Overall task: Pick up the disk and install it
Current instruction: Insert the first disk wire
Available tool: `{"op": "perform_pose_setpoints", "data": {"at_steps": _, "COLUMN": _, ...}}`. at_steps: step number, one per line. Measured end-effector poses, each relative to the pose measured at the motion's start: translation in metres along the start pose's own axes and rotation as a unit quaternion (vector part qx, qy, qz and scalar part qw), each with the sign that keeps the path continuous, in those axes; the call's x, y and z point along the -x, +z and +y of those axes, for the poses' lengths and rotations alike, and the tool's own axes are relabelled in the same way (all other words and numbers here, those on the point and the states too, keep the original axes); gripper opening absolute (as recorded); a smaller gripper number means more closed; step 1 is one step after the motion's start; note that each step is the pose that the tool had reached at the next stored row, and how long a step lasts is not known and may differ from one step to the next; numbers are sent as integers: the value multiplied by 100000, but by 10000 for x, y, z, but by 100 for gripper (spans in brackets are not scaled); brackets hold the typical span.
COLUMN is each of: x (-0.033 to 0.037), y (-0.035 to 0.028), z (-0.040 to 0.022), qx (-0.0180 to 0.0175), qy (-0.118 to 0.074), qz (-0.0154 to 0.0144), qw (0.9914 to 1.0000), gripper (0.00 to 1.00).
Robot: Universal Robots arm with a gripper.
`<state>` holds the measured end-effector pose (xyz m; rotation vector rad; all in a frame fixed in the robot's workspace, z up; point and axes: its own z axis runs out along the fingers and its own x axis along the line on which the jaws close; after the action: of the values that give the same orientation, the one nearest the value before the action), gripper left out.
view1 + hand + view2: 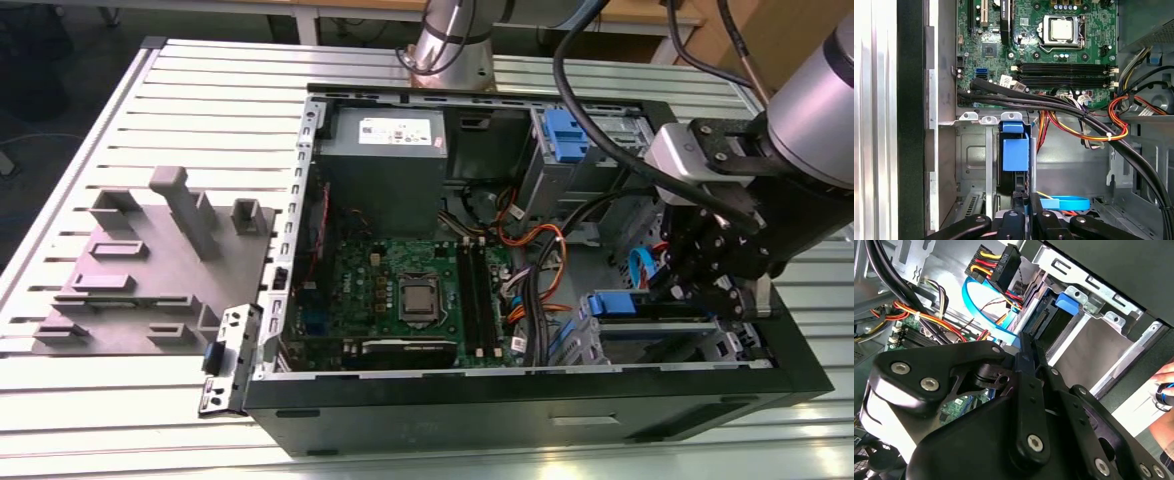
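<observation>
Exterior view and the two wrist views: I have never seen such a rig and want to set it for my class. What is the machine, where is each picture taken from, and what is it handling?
The machine is a robot arm with an end effector at its tip. The exterior view looks at the whole scene from off the arm. Both wrist views ride on the arm.

On the slatted table lies an opened computer case. A grey fixture plate sits on the exterior view's left.

The end effector is right at the disk, which stands in the case's drive bay. I cannot tell whether it grips the disk.
</observation>
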<state>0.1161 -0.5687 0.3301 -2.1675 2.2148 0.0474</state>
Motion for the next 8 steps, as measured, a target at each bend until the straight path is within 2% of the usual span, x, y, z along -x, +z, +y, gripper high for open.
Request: {"op": "perform_pose_setpoints", "data": {"at_steps": 8, "x": 0, "y": 4, "z": 0, "qx": -2, "qy": 0, "qz": -23, "qw": 100000, "gripper": 16}}
